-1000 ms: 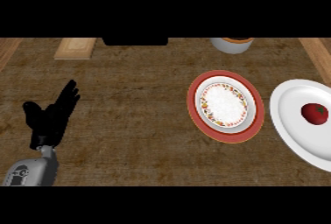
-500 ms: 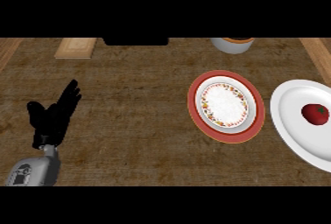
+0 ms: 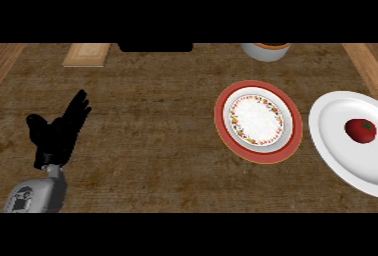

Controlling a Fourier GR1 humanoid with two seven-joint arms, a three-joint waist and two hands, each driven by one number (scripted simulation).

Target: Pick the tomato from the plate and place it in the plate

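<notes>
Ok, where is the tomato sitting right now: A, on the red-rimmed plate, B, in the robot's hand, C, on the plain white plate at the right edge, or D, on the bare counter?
C: the tomato lies on the plain white plate at the right edge.

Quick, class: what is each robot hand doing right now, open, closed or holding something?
Left robot hand: open, fingers straight, holding nothing, at the view's left.
Right robot hand: not in view, so it cannot be told.
</notes>
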